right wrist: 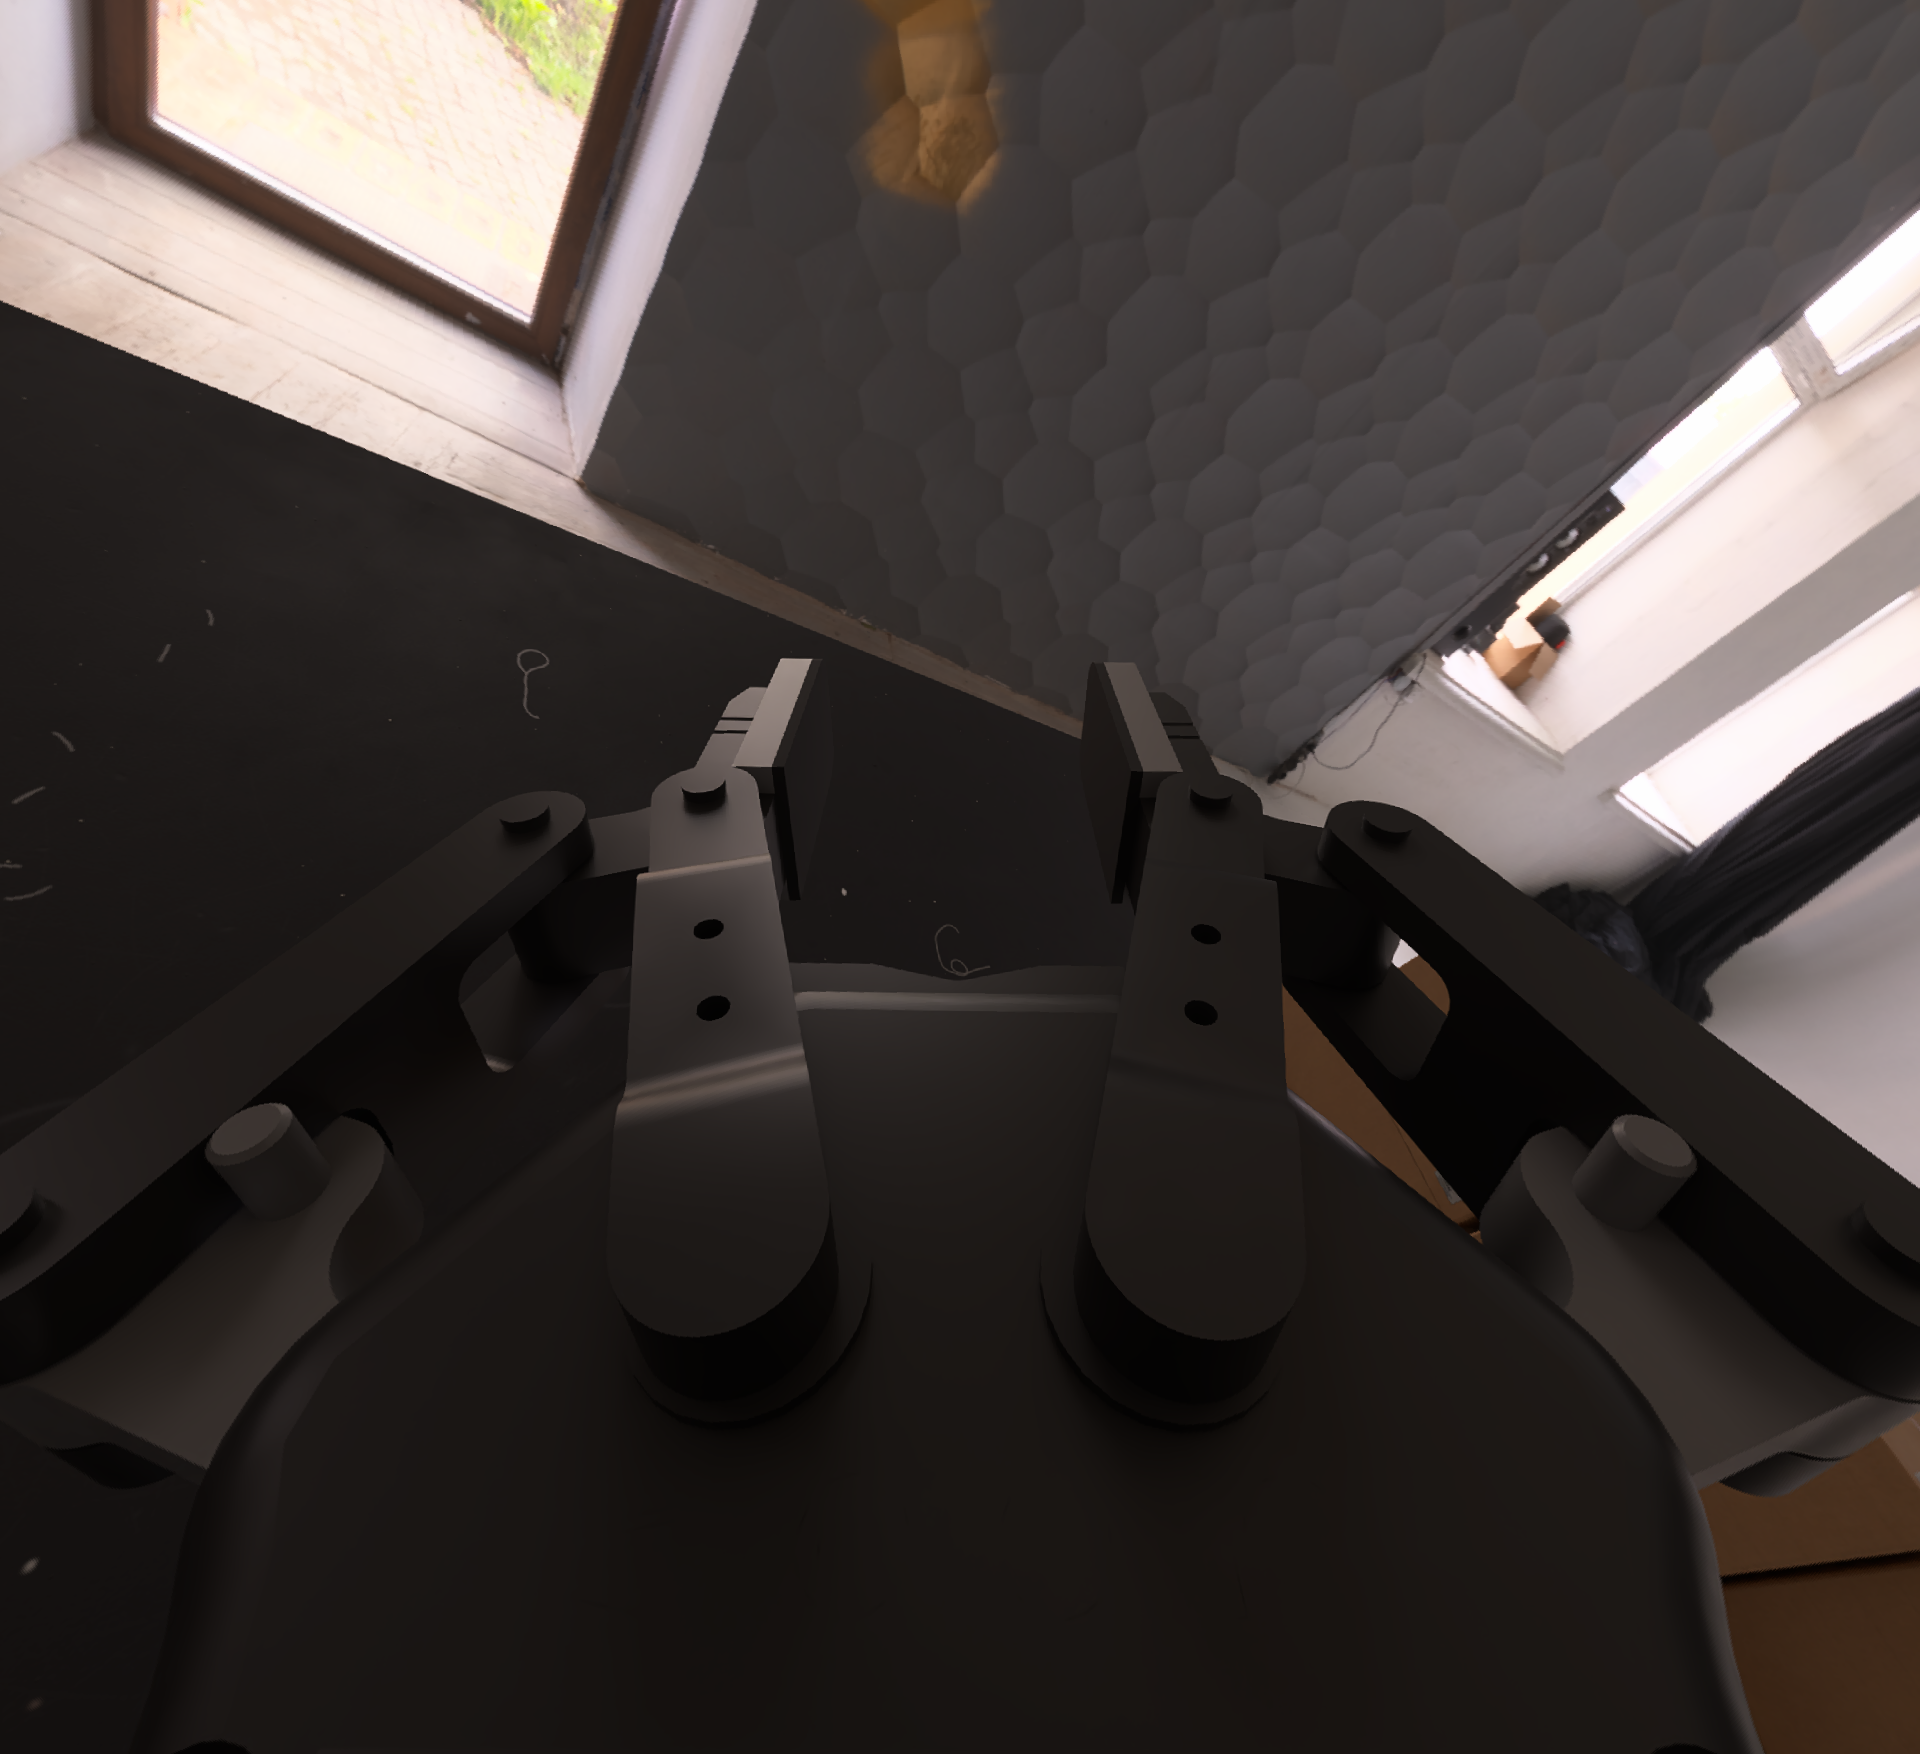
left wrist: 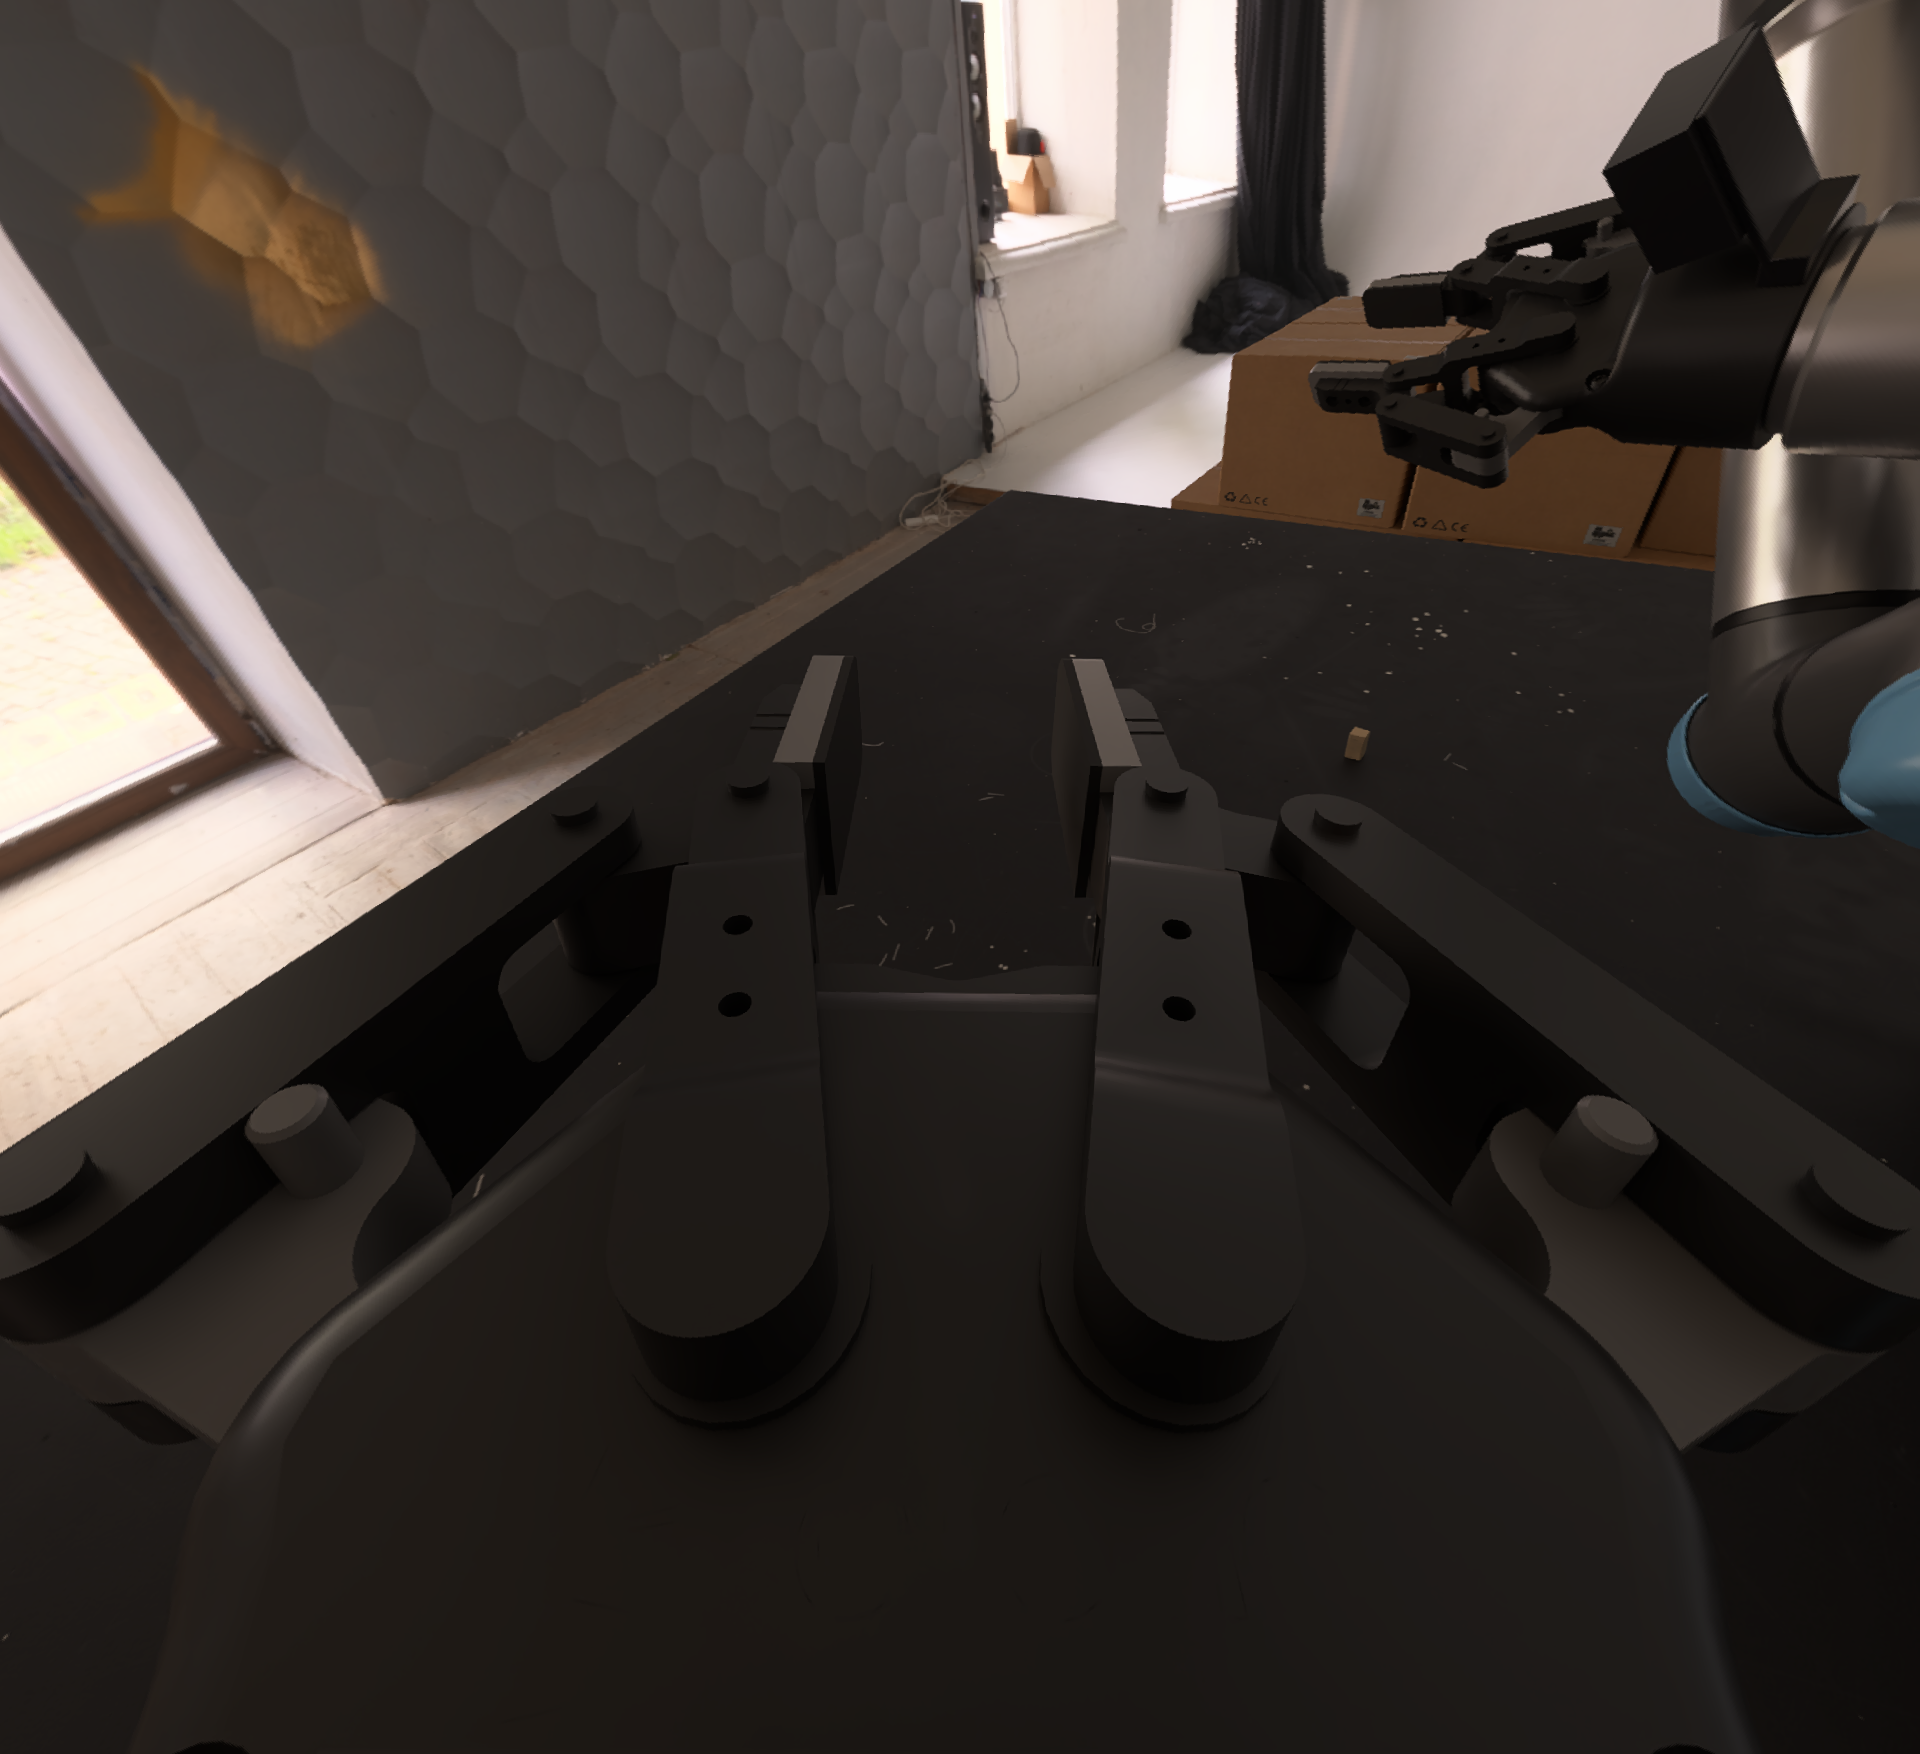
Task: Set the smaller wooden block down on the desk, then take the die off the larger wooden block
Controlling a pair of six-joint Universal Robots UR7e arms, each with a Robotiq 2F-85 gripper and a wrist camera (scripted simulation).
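Observation:
A small pale wooden block [left wrist: 1355, 742] stands alone on the black desk [left wrist: 1455, 665], to the right of and a little beyond my left gripper [left wrist: 956, 717]. My left gripper is open and empty, high over the desk. My right gripper [right wrist: 951, 728] is open and empty above the desk's far edge. It also shows in the left wrist view [left wrist: 1361, 343], held high at the upper right. No die and no larger wooden block show in either view.
The right arm [left wrist: 1766, 561] stands at the desk's right side. A grey textured wall panel [left wrist: 571, 250] runs along the left edge. Cardboard boxes [left wrist: 1351, 457] are stacked beyond the far edge. Besides the small wooden block, the desk [right wrist: 260, 613] carries only white specks and scratches.

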